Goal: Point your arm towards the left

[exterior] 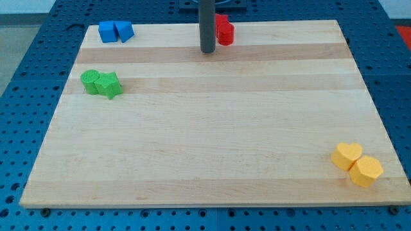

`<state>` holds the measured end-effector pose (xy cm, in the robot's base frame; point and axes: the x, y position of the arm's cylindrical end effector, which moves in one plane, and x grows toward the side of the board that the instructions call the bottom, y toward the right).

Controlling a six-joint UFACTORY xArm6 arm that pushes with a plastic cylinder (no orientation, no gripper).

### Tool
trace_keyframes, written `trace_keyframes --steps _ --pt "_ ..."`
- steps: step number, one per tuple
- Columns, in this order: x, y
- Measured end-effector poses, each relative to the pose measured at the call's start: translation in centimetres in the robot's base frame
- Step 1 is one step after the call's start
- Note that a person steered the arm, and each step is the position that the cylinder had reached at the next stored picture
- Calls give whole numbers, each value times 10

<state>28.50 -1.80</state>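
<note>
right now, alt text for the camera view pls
My tip rests near the wooden board's top edge, just left of the red blocks. Blue blocks top left, green blocks below them, yellow blocks bottom right.

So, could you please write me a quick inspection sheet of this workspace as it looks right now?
Surface: wooden board, flat, on a blue perforated table.
Job's things: my tip rests near the view's top centre, just left of the red blocks.
Clutter: blue blocks at top left; green blocks below them; yellow heart block and yellow hexagon block touching at bottom right.
Claw: nothing seen; rod only.
Cables: nothing seen.
Surroundings: grey floor beyond the table at left, part of a red object at the right edge.
</note>
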Motion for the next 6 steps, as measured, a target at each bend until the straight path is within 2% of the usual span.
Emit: trace_keyframes --steps 6 --pt "53 -14"
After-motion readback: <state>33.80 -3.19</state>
